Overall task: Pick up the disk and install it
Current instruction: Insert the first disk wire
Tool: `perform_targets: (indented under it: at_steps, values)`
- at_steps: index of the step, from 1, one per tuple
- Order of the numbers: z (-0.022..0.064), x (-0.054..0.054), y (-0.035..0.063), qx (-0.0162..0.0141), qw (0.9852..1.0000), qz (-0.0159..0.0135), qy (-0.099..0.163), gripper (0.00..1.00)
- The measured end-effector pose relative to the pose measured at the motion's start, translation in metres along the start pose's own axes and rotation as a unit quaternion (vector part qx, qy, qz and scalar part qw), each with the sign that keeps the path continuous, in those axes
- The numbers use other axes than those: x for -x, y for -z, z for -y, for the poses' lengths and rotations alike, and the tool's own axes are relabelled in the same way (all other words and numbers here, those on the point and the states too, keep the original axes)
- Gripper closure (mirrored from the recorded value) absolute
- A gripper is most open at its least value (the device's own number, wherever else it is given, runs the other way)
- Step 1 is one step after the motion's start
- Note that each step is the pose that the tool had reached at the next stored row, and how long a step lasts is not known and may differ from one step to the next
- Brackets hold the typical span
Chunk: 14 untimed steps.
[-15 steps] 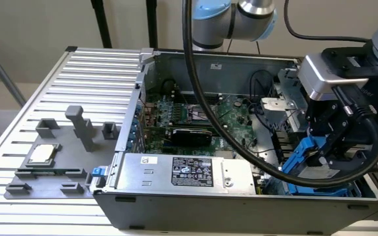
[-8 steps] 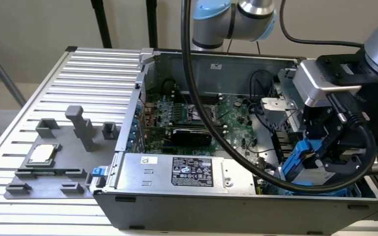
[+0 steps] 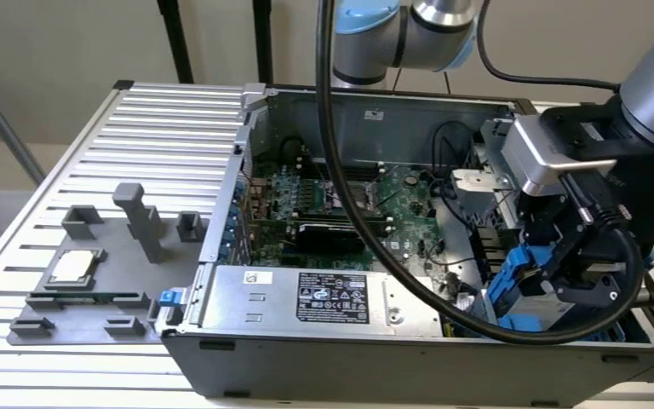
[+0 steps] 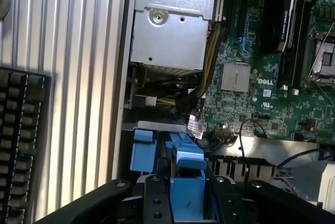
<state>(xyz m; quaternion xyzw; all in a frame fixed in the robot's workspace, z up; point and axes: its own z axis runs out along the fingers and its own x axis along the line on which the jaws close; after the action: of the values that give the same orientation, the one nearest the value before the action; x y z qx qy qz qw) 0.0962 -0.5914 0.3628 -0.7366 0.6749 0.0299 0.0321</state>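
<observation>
The disk shows mainly as its bright blue plastic frame (image 3: pixel 519 273), low at the exterior view's right end of the open computer case (image 3: pixel 248 153). My gripper (image 3: pixel 557 277) reaches down into that corner and is shut on the blue frame. In the wrist view the blue frame (image 4: pixel 187 195) sits squeezed between my two black fingers (image 4: pixel 156 198), with the gripper (image 4: pixel 188 181) just above the case's drive bay. The disk's metal body shows below my gripper's fingers in the exterior view.
A silver power-supply box (image 3: pixel 304 294) (image 4: pixel 172 30) lies along the case's near side. The green motherboard (image 3: pixel 350 200) (image 4: pixel 261 77) fills the middle. A second blue bracket (image 4: pixel 142 150) stands beside the held frame. A grey fixture with a processor chip (image 3: pixel 74 267) lies on the slatted table (image 3: pixel 157 119). A keyboard (image 4: pixel 21 140) is nearby.
</observation>
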Motion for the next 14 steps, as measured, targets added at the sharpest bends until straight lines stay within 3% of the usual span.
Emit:
perform_targets:
  at_steps: [12,13,14]
  values:
    - [0.0005,0.0005,-0.0036,0.0006,1.0,0.0009,0.009,1.0]
    - [0.0005,0.0005,-0.0035,0.0007,1.0,0.0006,0.009,0.0]
    - [0.0005,0.0004,-0.0033,0.0007,1.0,0.0004,0.009,0.0]
